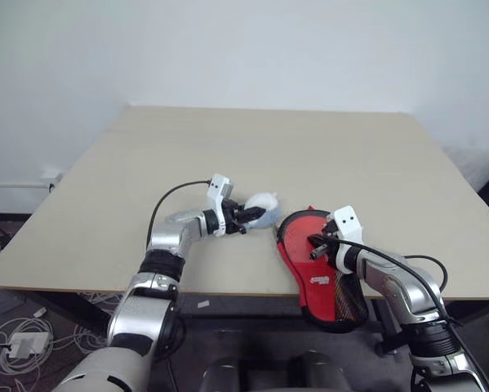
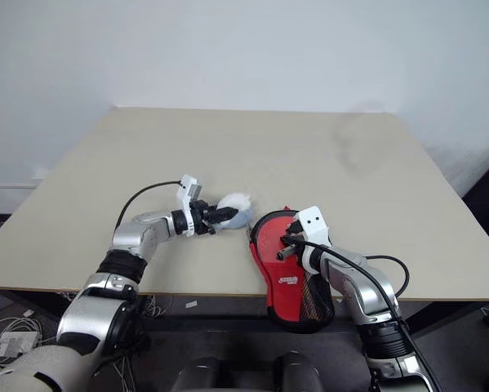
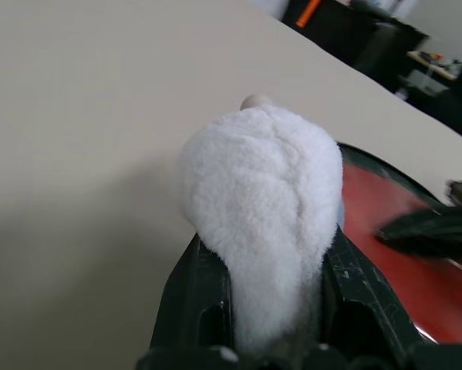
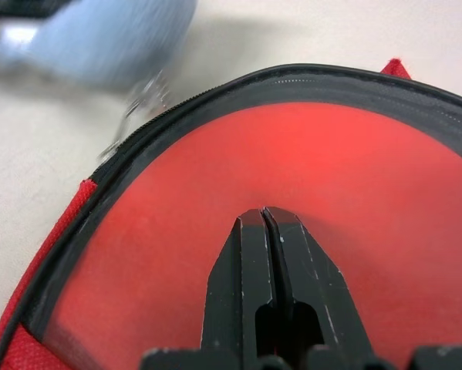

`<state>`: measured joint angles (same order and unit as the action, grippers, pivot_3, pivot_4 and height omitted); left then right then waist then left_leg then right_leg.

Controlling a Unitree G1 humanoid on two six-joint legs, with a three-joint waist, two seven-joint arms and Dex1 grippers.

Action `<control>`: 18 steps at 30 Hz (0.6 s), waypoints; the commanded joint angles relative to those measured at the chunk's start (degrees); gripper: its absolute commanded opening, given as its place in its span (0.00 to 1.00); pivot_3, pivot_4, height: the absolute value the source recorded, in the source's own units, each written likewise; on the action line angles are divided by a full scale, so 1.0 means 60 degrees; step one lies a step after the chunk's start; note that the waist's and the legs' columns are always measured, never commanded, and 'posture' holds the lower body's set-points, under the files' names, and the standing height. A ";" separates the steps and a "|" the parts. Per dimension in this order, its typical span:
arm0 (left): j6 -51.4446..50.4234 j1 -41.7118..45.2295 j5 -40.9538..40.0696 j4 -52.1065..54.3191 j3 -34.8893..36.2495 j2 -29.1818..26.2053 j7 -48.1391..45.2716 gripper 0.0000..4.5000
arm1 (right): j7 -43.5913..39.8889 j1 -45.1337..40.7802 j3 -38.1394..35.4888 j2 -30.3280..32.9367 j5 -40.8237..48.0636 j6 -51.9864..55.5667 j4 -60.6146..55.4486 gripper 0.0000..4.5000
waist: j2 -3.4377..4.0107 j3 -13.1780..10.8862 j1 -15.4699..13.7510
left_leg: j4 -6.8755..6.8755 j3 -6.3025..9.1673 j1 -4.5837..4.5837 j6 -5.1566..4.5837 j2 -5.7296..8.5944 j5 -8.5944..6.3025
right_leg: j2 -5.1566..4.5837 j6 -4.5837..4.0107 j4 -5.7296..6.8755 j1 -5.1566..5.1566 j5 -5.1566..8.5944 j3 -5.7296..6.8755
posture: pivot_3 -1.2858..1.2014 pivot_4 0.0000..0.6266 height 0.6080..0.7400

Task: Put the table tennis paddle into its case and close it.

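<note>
Left gripper is clamping a white fluffy pompom, likely the zip pull, just left of the case, probably for zipping. Case is lying soft, red with black trim, overhanging the table edge. Right gripper, fingers together, is pressing the smooth red paddle inside the case.

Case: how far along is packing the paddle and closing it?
Partly done: the table tennis paddle lies inside the case. In hand: the right gripper, shut, presses on it; the left gripper pinches a white fluffy tag by the zip. Left: zipping the case shut.
</note>
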<state>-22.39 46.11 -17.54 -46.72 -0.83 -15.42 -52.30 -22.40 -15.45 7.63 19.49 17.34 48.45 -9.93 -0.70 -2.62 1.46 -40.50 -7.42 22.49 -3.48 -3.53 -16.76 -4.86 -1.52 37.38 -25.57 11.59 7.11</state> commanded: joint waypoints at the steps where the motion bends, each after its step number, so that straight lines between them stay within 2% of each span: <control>1: 0.0934 0.1012 0.0402 -0.0829 0.0152 0.0089 0.0304 0.24 | -0.0056 0.0053 0.0095 0.0091 -0.0151 0.0043 -0.0099 0.00 | -0.0001 0.0000 0.0000 | 0.0001 0.0000 0.0000 0.0000 0.0001 0.0000 | 0.0000 0.0000 -0.0001 0.0000 0.0000 0.0000 | 0.52 0.00 1.00; 10: 0.2094 0.2259 0.1160 -0.2823 0.0149 0.0851 0.0620 0.24 | -0.0158 0.0087 0.0228 0.0115 -0.0251 0.0041 -0.0206 0.00 | -0.0004 0.0000 0.0003 | -0.0001 0.0001 0.0003 -0.0001 0.0002 -0.0001 | 0.0001 0.0000 -0.0002 -0.0001 0.0000 0.0003 | 0.52 0.00 1.00; 18: 0.3118 0.3506 0.1679 -0.4110 0.0338 0.1721 0.2100 0.24 | -0.0253 0.0094 0.0245 0.0083 -0.0350 0.0044 -0.0247 0.00 | -0.0009 -0.0003 0.0001 | -0.0002 0.0004 0.0004 -0.0007 0.0005 -0.0003 | -0.0003 0.0001 -0.0002 0.0000 0.0000 0.0004 | 0.52 0.00 1.00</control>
<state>-6.55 63.41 -8.01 -72.06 -0.02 -5.50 -41.91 -23.52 -15.14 8.44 19.77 15.57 48.27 -10.86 -0.75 -2.64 1.46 -40.52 -7.39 22.52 -3.53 -3.50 -16.78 -4.87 -1.51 37.36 -25.57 11.59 7.14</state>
